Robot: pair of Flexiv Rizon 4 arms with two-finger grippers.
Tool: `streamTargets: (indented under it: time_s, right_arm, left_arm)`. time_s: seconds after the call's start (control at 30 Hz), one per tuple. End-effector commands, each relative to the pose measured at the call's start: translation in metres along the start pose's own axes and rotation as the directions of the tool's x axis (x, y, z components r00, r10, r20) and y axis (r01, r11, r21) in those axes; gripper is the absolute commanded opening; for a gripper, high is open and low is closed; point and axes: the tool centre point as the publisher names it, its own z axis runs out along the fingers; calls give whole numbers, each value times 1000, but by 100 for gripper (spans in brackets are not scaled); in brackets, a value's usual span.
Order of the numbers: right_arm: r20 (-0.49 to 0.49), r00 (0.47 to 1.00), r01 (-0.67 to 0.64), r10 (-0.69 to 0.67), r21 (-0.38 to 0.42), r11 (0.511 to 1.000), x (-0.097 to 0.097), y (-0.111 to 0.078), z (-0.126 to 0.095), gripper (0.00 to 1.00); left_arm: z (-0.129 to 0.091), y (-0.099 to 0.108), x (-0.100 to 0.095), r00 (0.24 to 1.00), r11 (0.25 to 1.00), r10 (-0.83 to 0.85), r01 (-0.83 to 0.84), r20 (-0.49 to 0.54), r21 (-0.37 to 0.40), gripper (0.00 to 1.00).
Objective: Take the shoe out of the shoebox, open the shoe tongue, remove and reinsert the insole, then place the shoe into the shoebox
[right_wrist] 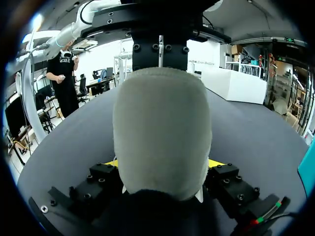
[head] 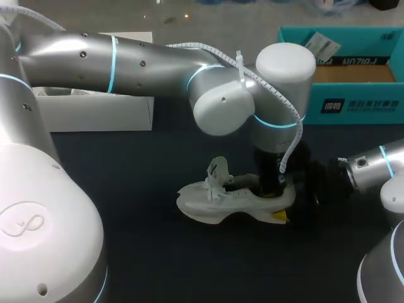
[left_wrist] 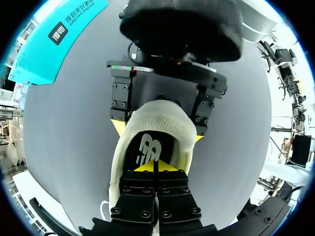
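Observation:
A white shoe (head: 230, 201) lies on the dark table, toe to the left, with its tongue and laces (head: 218, 177) pulled up. My left arm comes across from the left, and my left gripper (left_wrist: 153, 167) is shut, its yellow tips down inside the shoe against the black insole (left_wrist: 147, 150). My right gripper (right_wrist: 164, 163) clasps the heel (right_wrist: 162, 128) from behind, one finger on each side. In the head view it sits at the shoe's right end (head: 287, 205). The teal shoebox (head: 341, 88) stands at the back right.
A white box (head: 104, 112) lies at the back left, partly under my left arm. The teal shoebox (left_wrist: 54, 39) also shows beyond my right gripper in the left wrist view. Dark tabletop (head: 158, 252) stretches in front of the shoe.

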Motion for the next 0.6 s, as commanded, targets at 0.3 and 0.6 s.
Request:
streamTargets:
  time_s: [0.3,0.6]
  right_arm:
    - [3,1000,0,0,4,1000,0,-2,3,0]
    - [3,1000,0,0,4,1000,0,-2,3,0]
  left_arm:
    - [7,40,4,996,1000,25,-24,-83,17,0]
    - [28,42,5,977,994,105,-106,-187,4,0]
